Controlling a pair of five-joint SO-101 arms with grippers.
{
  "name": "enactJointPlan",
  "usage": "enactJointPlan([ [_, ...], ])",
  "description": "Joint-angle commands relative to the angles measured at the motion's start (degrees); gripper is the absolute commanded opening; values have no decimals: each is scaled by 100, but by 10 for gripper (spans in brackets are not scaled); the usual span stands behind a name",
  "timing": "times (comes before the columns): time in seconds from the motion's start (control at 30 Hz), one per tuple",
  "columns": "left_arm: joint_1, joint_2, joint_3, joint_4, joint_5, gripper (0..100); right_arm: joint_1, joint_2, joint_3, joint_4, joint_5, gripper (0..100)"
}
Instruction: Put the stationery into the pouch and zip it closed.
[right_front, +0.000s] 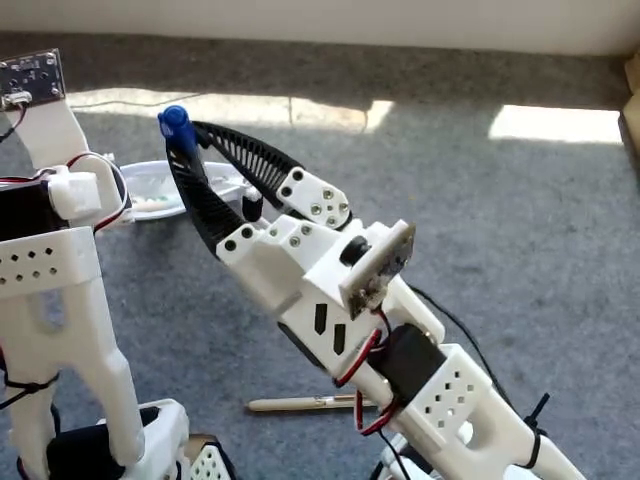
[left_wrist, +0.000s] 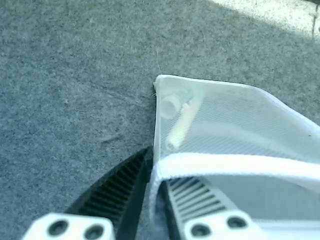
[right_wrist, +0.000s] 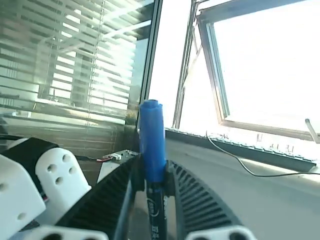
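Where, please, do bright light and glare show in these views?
High view: sunlit patches lie on the carpet. Right wrist view: the window glares white behind the marker. Left wrist view: the pouch is evenly lit, a sunlit patch beyond it.

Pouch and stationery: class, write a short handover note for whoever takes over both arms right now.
Left gripper: shut on the pouch rim.
Right gripper: shut on the blue-capped marker, held up in the air near the pouch.
Done: a pale stick lies inside the pouch.
To do: marker in, then the tan pen lying on the grey surface, then zip closed.
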Motion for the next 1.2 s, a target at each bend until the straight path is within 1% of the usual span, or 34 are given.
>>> enactJointPlan([
  [0.0, -57, -136, -145, -88, 26, 17, -31, -154, 180, -831, -35, 22],
  [0.17, -57, -136, -145, -88, 26, 17, -31, -92, 268, -866, -53, 22],
  [0.3, -57, -136, -136, -88, 26, 17, -22, 391, 259, -892, -53, 22],
  [0.5, -57, -136, -48, -114, 26, 17, 295, 1121, 268, -1543, -62, 22],
  [0.87, -57, -145, -22, -123, 9, 17, 338, 1376, 602, -1543, -62, 22],
  [0.93, -57, -145, -22, -123, 9, 17, 338, 1358, 585, -1218, -62, 22],
  [1.07, -57, -145, -22, -123, 9, 17, 312, 1305, 541, 13, -62, 22],
  [1.17, -57, -145, -22, -123, 9, 17, 312, 1314, 374, 514, -62, 22],
])
